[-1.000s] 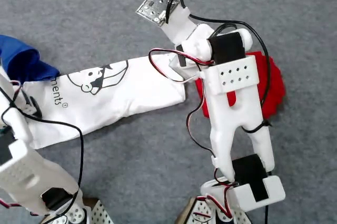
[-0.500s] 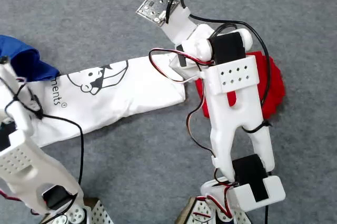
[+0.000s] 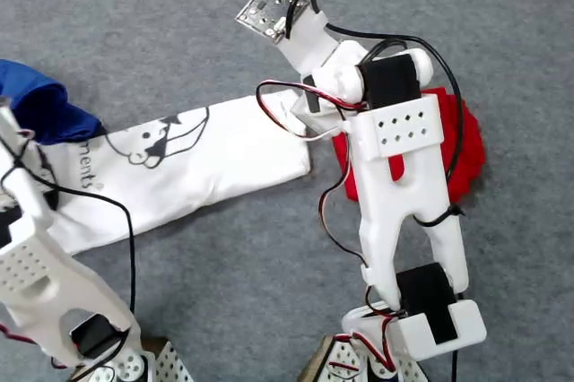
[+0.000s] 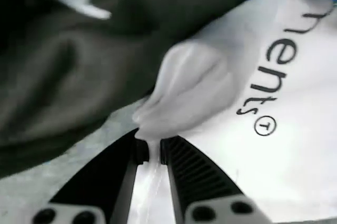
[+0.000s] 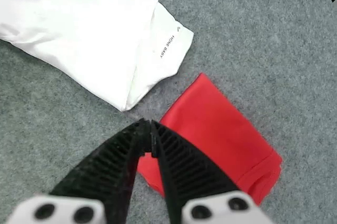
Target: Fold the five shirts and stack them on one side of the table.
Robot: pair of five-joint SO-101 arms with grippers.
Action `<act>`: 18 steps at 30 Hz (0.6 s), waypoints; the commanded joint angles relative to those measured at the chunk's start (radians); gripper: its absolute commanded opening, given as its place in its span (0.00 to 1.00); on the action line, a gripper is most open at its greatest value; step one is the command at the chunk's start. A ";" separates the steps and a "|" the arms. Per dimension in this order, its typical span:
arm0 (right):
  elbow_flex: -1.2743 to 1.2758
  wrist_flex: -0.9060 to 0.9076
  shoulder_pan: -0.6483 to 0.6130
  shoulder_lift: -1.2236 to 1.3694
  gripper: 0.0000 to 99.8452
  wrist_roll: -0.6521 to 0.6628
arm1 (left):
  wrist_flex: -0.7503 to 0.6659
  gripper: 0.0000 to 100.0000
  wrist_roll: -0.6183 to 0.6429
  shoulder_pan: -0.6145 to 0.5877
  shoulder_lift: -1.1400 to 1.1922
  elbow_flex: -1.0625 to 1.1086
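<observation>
A white shirt (image 3: 206, 158) with a dark print lies stretched from the left edge to the middle of the grey table. My left gripper (image 4: 150, 151) is shut on a pinched fold of the white shirt (image 4: 274, 119) at its left end. A blue shirt (image 3: 40, 99) lies bunched at the far left, touching the white one. A red shirt (image 3: 462, 149) lies under my right arm (image 3: 395, 158). My right gripper (image 5: 151, 129) is shut on nothing, hanging above the near edge of the red shirt (image 5: 221, 134), beside the white shirt's corner (image 5: 158, 50).
A dark shirt (image 4: 63, 61) with white lettering lies beside the white shirt's left end. My left arm (image 3: 36, 256) stands at the front left. Bare grey table (image 3: 224, 292) stretches along the front middle and across the back.
My left gripper has drawn the white shirt's left end leftward, and the whole shirt has slid a little that way. The right arm has barely shifted.
</observation>
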 commanded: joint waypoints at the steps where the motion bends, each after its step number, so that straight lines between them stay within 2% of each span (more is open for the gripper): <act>1: -0.010 0.003 0.031 -0.061 0.00 -0.005 | 0.100 0.02 -0.023 -0.034 -0.073 -0.166; 5: -0.004 0.000 0.070 -0.054 0.00 -0.005 | 0.244 0.02 -0.081 -0.048 -0.073 -0.293; 10: -0.002 -0.009 0.102 -0.053 0.00 -0.005 | 0.250 0.02 -0.089 -0.052 -0.085 -0.318; 13: -0.002 -0.060 0.105 -0.053 0.00 -0.005 | 0.250 0.02 -0.084 0.003 -0.110 -0.293; 18: 0.010 -0.181 0.108 -0.051 0.00 -0.012 | 0.249 0.02 0.005 0.150 -0.137 -0.285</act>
